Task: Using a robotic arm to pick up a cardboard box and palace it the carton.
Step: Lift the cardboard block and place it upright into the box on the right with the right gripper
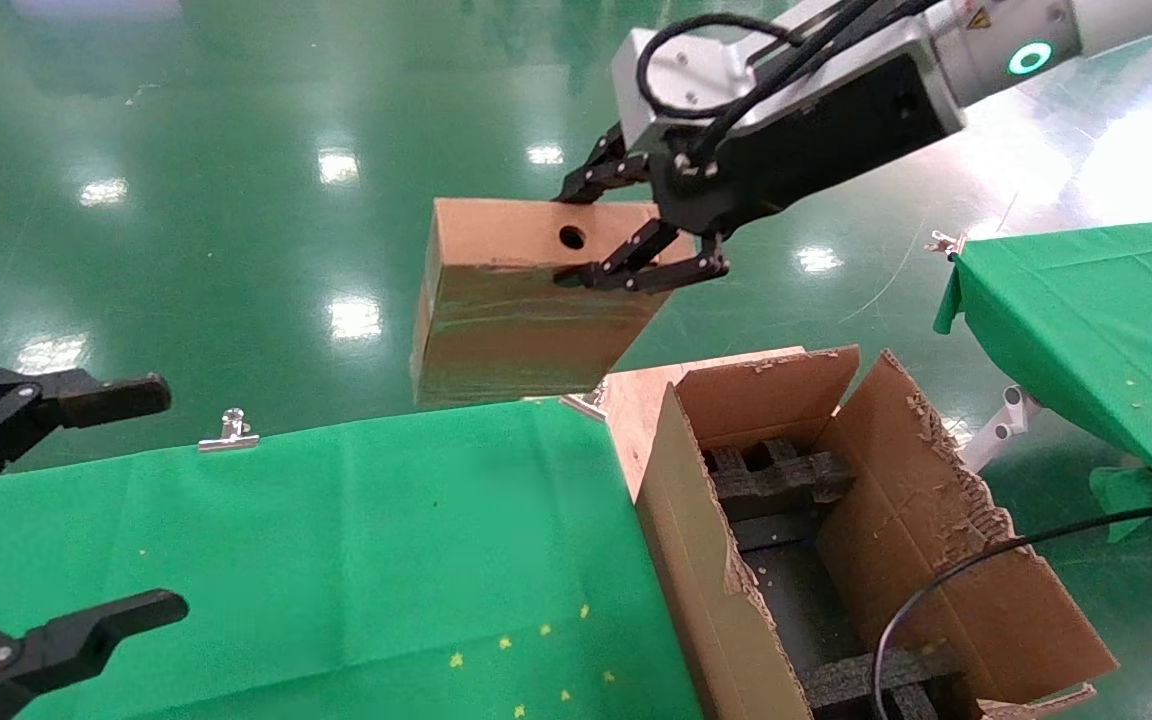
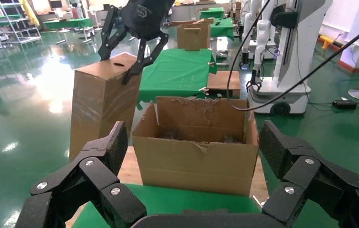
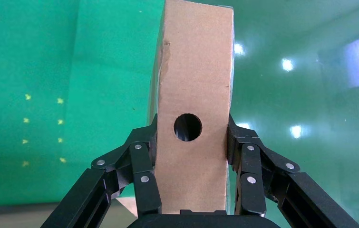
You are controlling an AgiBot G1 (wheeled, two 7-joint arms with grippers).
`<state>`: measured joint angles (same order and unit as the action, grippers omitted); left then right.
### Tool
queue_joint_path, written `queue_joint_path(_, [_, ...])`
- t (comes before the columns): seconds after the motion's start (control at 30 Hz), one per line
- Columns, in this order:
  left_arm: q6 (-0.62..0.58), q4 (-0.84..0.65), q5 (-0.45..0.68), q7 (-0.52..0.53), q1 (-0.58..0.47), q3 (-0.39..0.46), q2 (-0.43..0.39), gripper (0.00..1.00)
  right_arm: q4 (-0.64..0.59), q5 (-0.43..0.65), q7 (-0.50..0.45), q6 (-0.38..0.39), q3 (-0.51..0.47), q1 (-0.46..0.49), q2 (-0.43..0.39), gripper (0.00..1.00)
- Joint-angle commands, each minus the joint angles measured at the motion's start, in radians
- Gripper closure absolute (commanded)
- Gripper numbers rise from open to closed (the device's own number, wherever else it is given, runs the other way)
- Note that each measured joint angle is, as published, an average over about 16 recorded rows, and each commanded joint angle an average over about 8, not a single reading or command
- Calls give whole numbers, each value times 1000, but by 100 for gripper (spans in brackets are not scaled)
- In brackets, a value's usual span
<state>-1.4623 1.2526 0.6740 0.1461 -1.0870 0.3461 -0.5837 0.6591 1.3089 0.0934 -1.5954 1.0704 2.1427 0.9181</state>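
My right gripper [image 1: 636, 225] is clamped on the cardboard box [image 1: 526, 300] at its holed end, fingers [image 3: 141, 164] pressed on the two opposite side faces with the hole between them, so the box hangs clear in the air and I judge it can go down into the carton [image 1: 836, 540] long-side first. It sits above the floor just past the table [image 1: 336, 560] edge, near the carton's open top but not over it yet. My left gripper [image 1: 56, 520] is parked over the table, jaws spread, holding nothing.
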Motion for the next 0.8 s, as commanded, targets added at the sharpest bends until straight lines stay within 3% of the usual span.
queue_joint_path(0.03, [0, 0, 0, 0, 0, 0, 0, 0, -26, -18, 15, -1, 25, 23, 1, 100])
queue_joint_path(0.37, [0, 0, 0, 0, 0, 0, 0, 0, -108, -68, 50, -2, 174, 109, -71, 100])
queue_joint_path(0.8, [0, 0, 0, 0, 0, 0, 0, 0, -191, -42, 75, -3, 380, 239, -231, 100])
